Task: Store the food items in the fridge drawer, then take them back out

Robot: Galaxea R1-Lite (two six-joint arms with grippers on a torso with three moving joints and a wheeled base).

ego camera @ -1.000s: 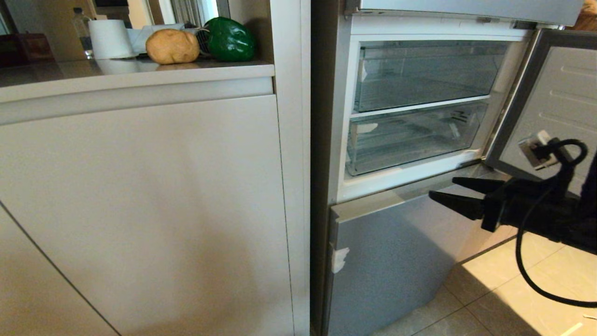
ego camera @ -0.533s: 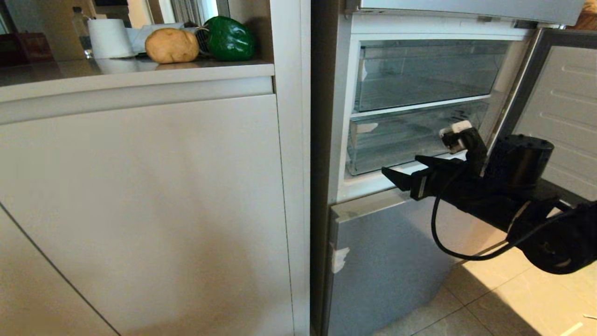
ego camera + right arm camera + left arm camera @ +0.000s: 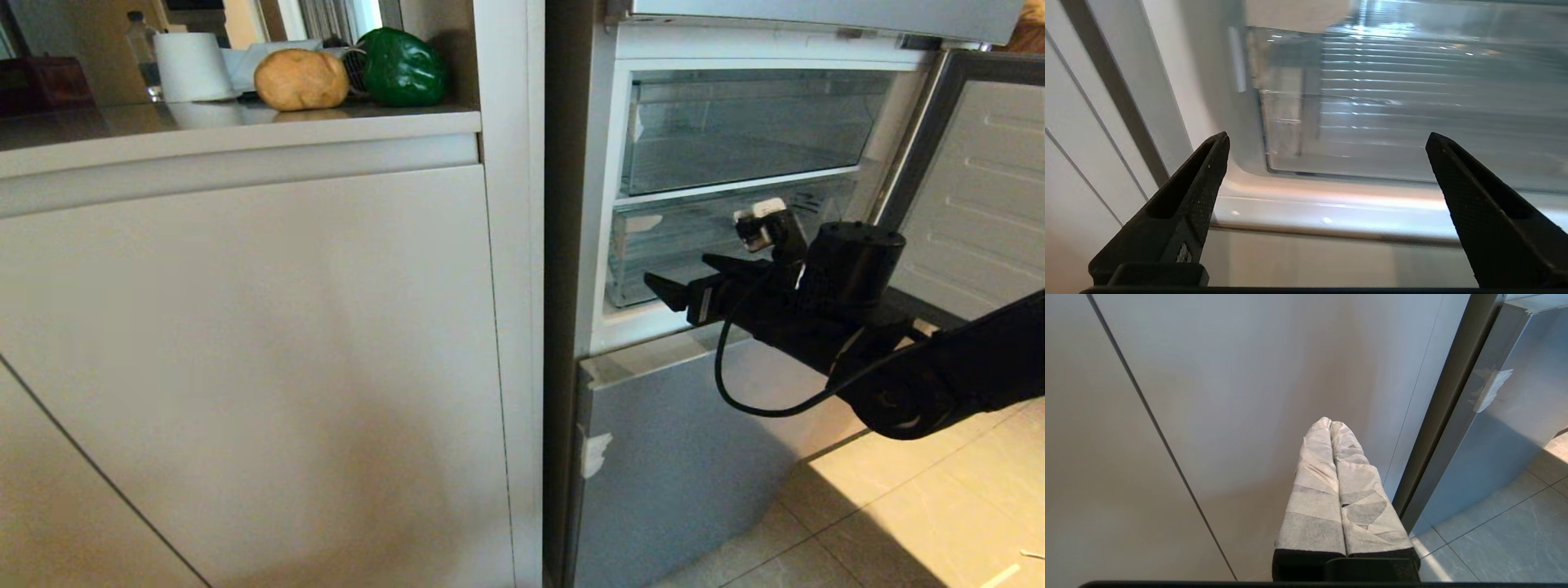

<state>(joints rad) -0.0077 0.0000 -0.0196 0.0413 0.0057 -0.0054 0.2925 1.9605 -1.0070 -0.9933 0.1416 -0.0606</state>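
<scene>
The tan potato [image 3: 300,79] and the dark green bell pepper [image 3: 402,69] sit side by side on the countertop at the upper left. In the fridge's open compartment, two clear plastic drawers are pushed in, an upper one [image 3: 747,131] and a lower fridge drawer [image 3: 678,245] [image 3: 1372,122]. My right gripper [image 3: 682,273] [image 3: 1327,136] is open and empty, pointing at the lower drawer's front near its left bottom corner, just short of it. My left gripper [image 3: 1330,422], with tape-wrapped fingers, is shut on nothing, low in front of the beige cabinet.
The compartment door [image 3: 963,188] stands open on the right, close behind my right arm. A shut silver-grey panel [image 3: 678,441] lies below the white ledge [image 3: 1331,204]. A paper roll [image 3: 192,67] and a bottle [image 3: 143,53] stand on the counter. Beige cabinet doors [image 3: 245,367] fill the left.
My right arm swung left from the lower right, past the open door. Its open gripper now faces the lower clear drawer. The food items have not moved.
</scene>
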